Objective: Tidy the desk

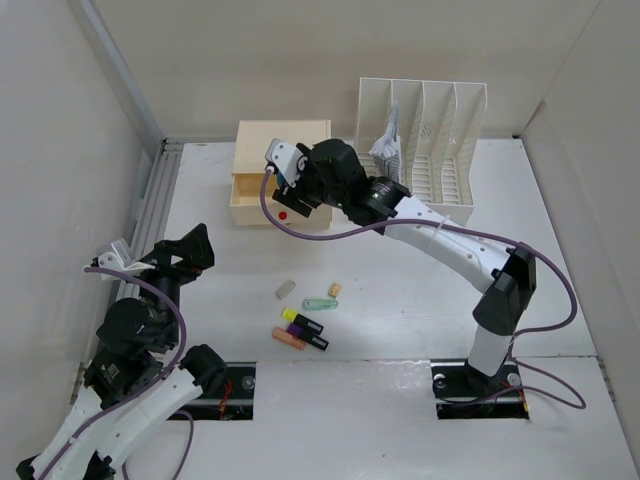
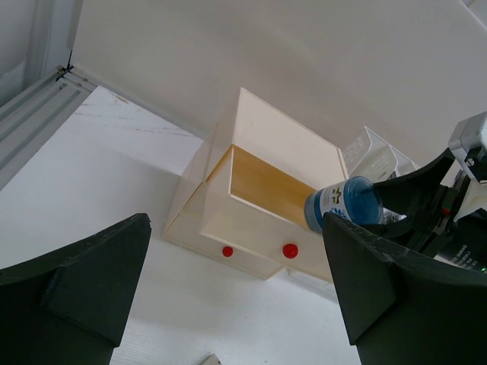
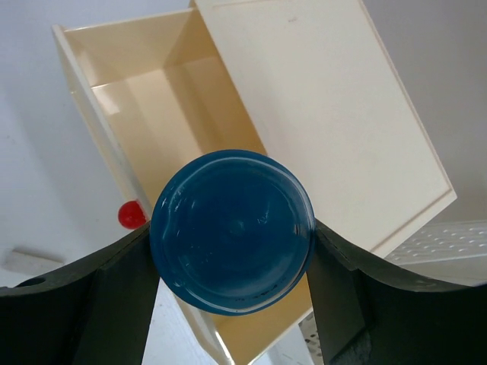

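The right gripper (image 1: 292,190) held a blue jar (image 3: 232,232) tight, over the open drawer (image 3: 144,99) of the box (image 1: 283,140) at the far side of the desk (image 1: 400,290). The left gripper (image 2: 236,304) was wide open, above the desk's left side.

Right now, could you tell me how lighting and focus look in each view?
Top external: even, soft light, faint shadows on the desk. Left wrist: dark fingers soft, drawer box crisp. Right wrist: blue container close, mild sheen.
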Robot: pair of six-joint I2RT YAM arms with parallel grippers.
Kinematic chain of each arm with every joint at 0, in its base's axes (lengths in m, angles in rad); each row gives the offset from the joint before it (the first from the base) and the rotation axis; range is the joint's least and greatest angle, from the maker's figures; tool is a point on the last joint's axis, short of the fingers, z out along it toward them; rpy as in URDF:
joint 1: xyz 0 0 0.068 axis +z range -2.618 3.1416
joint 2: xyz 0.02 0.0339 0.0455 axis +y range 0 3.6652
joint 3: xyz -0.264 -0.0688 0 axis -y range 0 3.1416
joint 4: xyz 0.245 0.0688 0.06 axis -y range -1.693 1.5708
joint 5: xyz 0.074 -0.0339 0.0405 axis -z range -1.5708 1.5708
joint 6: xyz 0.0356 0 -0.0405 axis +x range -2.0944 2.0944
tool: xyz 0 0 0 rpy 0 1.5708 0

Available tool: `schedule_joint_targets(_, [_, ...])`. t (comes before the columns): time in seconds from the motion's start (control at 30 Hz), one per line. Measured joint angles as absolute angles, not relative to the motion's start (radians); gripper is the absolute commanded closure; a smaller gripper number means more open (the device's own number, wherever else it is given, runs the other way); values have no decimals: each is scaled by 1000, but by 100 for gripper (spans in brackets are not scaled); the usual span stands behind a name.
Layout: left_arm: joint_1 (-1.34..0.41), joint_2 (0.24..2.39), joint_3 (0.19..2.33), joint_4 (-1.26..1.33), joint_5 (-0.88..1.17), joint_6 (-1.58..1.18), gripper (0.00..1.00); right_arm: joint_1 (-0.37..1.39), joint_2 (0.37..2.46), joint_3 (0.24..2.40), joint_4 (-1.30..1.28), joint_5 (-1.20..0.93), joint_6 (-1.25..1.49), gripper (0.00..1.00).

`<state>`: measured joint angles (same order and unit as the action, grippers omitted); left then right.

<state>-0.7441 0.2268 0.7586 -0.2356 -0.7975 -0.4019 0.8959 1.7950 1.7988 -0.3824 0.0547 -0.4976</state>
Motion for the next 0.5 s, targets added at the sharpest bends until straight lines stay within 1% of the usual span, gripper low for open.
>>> schedule_joint_targets(0.03, [-744,227,759,-236,-797,-402,6,896,1795,1799,-389,47,-496,65])
schedule_joint_targets(0.07, [-744,227,759,-236,-796,-402,6,896,1795,1799,-396,40,-496,59])
schedule_joint_targets(0.13, [-744,227,759,-236,-794,-402,6,896,1796,1802,-410,28,-493,54])
schedule_joint_targets(0.17, [-744,227,759,-236,-794,-402,6,896,1797,1805,-416,24,-492,45])
schedule_joint_targets(0.27, [-744,227,759,-236,-794,-402,6,894,1806,1821,-433,10,-489,26])
schedule_joint_targets(0.37, [-744,227,759,-236,-794,-402,6,892,1811,1825,-442,1,-484,17])
schedule_joint_targets(0.5, [-744,227,759,-236,-794,-402,6,892,1811,1827,-443,-11,-476,10])
